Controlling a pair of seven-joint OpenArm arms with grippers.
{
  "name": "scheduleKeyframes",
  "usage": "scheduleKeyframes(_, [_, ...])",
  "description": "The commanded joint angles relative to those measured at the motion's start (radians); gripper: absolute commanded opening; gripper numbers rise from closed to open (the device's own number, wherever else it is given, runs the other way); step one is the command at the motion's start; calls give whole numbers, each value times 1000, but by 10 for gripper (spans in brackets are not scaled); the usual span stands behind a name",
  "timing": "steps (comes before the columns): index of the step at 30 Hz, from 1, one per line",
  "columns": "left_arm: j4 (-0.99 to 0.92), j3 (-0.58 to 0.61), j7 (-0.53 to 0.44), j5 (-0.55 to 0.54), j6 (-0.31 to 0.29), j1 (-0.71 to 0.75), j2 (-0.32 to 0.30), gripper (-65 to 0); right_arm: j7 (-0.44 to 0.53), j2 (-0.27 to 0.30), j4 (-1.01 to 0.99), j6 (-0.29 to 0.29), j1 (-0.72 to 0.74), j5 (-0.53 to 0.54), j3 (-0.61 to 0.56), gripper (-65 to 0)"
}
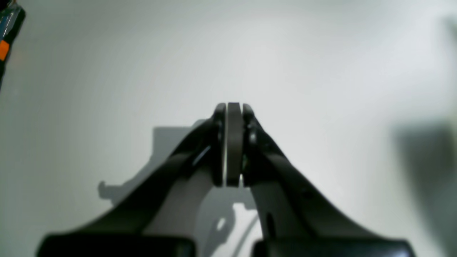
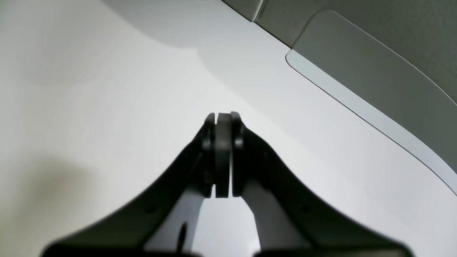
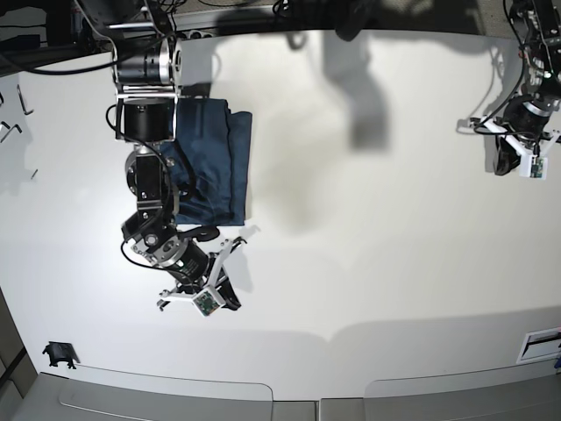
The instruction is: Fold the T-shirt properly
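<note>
the t-shirt (image 3: 210,162) lies as a dark, already bunched-up or folded block on the white table (image 3: 368,263), toward the far-left part of the base view, its long axis running from the far edge toward the near edge, with the right arm's upper links crossing over its left side. the right gripper (image 3: 213,282) sits just past the shirt's near edge — close, but apart from the cloth, pointing down and toward the near side, so the shirt lies behind it, not ahead. its own camera confirms this: the right gripper (image 2: 223,117) shows both jaws pressed together on nothing, with only bare table and the table's edge beyond. the left gripper (image 3: 513,158) is well apart from the shirt, out at the far-right side; in its wrist view the left gripper (image 1: 234,107) is likewise closed on nothing over empty white surface. judged from this, the right arm is much the nearer one, and any further fold or tidy would need it to turn back toward the cloth — the left arm would have to cross most of the table. whether the fold is neat enough cannot be told, since the arm hides part of the shirt.
</note>
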Motion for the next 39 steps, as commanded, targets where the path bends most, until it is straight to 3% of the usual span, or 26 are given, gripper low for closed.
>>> scheduleKeyframes(1, [16, -6, -23, -9, 3, -4, -16, -650, 26, 6, 18, -9, 36, 14, 3, -650])
scheduleKeyframes(9, [17, -6, -9, -9, 3, 77, -16, -650, 26, 6, 18, -9, 36, 14, 3, -650])
scheduleKeyframes(18, [17, -6, 251, -55, 4, 296, -16, -650, 26, 6, 18, -9, 36, 14, 3, -650])
scheduleKeyframes(23, [19, -8, 213, -53, 4, 364, -16, -650, 26, 6, 18, -9, 36, 14, 3, -650])
scheduleKeyframes(27, [46, -14, 246, -54, 4, 374, -16, -650, 26, 6, 18, -9, 36, 14, 3, -650])
scheduleKeyframes(34, [292, -185, 226, -60, 3, 451, 4, -650, 26, 6, 18, -9, 36, 14, 3, -650])
scheduleKeyframes(39, [354, -302, 277, -150, 0, 527, 11, -650, 26, 6, 18, -9, 36, 14, 3, -650])
